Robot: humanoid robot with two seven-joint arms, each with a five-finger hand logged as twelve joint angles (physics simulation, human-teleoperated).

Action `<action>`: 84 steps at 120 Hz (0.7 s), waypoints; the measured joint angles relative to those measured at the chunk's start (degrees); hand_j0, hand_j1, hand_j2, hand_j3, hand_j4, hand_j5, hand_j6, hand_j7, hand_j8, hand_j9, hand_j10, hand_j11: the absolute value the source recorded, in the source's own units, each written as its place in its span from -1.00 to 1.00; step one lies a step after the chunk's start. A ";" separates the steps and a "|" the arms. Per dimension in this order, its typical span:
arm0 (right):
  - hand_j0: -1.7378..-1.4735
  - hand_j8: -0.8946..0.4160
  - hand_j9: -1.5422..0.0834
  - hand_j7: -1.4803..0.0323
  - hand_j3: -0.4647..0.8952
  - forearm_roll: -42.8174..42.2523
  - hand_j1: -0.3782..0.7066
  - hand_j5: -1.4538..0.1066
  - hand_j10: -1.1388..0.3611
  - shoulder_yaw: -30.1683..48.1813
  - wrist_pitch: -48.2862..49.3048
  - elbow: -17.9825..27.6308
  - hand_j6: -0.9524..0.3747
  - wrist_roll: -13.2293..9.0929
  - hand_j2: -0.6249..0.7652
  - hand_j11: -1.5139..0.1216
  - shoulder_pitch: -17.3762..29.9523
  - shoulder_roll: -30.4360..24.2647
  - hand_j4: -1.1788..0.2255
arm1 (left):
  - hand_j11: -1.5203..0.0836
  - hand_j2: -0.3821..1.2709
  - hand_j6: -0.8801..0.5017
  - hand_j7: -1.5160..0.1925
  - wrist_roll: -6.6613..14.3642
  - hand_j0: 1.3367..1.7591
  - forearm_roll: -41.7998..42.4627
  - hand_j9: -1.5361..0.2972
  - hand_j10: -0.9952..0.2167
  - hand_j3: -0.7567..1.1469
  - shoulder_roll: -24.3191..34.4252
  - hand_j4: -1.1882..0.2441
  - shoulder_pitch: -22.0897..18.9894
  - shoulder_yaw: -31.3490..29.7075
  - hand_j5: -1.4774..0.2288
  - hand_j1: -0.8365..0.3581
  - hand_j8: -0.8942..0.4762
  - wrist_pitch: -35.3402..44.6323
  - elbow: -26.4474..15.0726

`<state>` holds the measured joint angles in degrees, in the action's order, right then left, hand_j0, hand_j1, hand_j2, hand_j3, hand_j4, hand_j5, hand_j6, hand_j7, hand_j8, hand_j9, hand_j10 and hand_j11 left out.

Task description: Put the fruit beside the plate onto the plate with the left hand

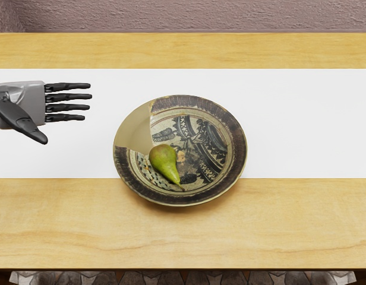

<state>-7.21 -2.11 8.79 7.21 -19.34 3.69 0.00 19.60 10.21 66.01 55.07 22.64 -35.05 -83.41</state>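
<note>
A green pear (164, 162) lies inside the patterned plate (233, 127), left of its middle, with the narrow end pointing to the lower right. My left hand (55, 107) hovers over the white runner well to the left of the plate, apart from it. Its fingers are stretched out straight toward the right and the thumb points down and right. It holds nothing. The right arm does not show.
A white runner (302, 119) crosses the wooden table (183, 225) from edge to edge under the plate. A dark textured wall runs along the top behind the table.
</note>
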 joint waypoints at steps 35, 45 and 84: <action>-0.40 0.36 0.90 0.96 -0.32 0.00 -0.95 0.86 0.52 0.00 0.00 0.00 0.43 0.00 -0.10 0.85 0.00 0.00 0.68 | 0.87 -0.53 0.25 0.75 0.00 0.52 0.00 0.65 0.61 -0.20 0.00 0.64 0.00 0.00 0.70 0.95 0.28 0.00 0.00; -0.40 0.36 0.90 0.96 -0.32 0.00 -0.95 0.86 0.52 0.00 0.00 0.00 0.43 0.00 -0.10 0.85 0.00 0.00 0.68 | 0.87 -0.53 0.25 0.75 0.00 0.52 0.00 0.65 0.61 -0.20 0.00 0.64 0.00 0.00 0.70 0.95 0.28 0.00 0.00; -0.40 0.36 0.90 0.96 -0.32 0.00 -0.95 0.86 0.52 0.00 0.00 0.00 0.43 0.00 -0.10 0.85 0.00 0.00 0.68 | 0.87 -0.53 0.25 0.75 0.00 0.52 0.00 0.65 0.61 -0.20 0.00 0.64 0.00 0.00 0.70 0.95 0.28 0.00 0.00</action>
<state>-7.21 -2.11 8.79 7.21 -19.34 3.69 0.00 19.60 10.21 66.01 55.07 22.64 -35.05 -83.41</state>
